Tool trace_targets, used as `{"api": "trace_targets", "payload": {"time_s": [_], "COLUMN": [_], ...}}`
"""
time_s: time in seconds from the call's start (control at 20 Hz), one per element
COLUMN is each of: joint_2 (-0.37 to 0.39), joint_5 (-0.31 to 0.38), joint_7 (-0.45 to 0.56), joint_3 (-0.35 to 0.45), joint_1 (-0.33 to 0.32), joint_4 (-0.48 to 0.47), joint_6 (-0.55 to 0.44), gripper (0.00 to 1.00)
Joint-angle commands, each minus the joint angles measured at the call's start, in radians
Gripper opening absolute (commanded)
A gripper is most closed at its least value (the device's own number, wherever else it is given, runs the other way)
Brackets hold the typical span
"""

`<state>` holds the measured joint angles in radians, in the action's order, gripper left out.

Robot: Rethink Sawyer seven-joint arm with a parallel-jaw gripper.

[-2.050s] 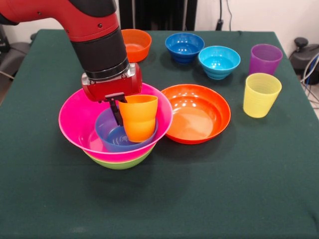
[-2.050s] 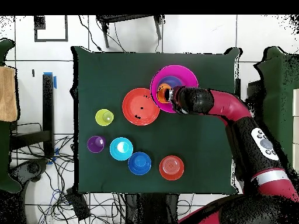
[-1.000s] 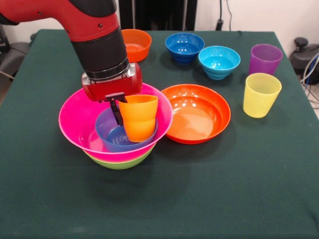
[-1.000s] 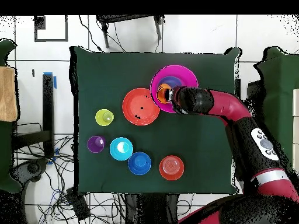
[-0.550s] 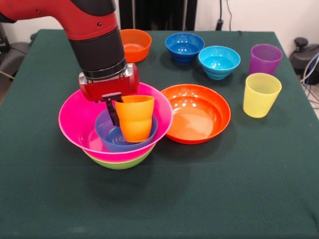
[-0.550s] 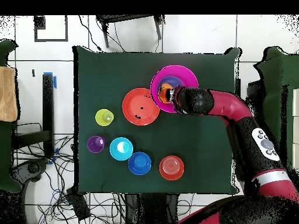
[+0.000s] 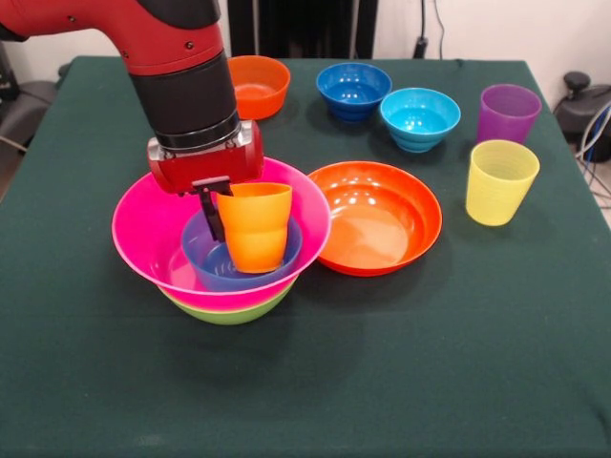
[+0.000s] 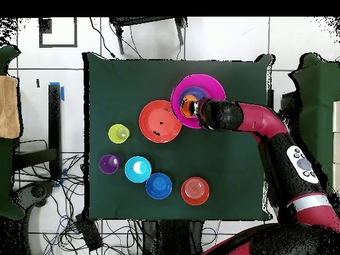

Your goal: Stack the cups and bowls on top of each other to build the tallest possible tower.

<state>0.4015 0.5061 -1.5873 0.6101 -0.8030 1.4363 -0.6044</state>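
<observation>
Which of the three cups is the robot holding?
The orange cup. The gripper grips its rim as it sits in the small blue bowl; the yellow cup and purple cup stand untouched.

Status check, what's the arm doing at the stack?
Pincer shut on orange cup. Cup inside blue bowl, atop pink bowl. Nothing in the way.

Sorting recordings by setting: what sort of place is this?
Probably a robotics lab: a red and black robot arm works over a green cloth-covered table, with tangled cables on the tiled floor.
</observation>
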Motion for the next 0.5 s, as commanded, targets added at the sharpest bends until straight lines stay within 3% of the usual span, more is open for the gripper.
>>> {"api": "trace_targets", "payload": {"time_s": [0.05,0.15,0.2,0.5], "joint_2": [-0.028,-0.031,-0.034,-0.039], "joint_5": [0.072,0.073,0.070,0.062], "joint_7": [0.089,0.089,0.088,0.095], "joint_3": [0.005,0.009,0.009,0.018], "joint_1": [-0.009,-0.011,-0.011,-0.020], "joint_4": [-0.035,-0.032,-0.034,-0.030], "joint_6": [0.076,0.082,0.080,0.082], "gripper": [0.00,0.00,1.00,1.00]}}
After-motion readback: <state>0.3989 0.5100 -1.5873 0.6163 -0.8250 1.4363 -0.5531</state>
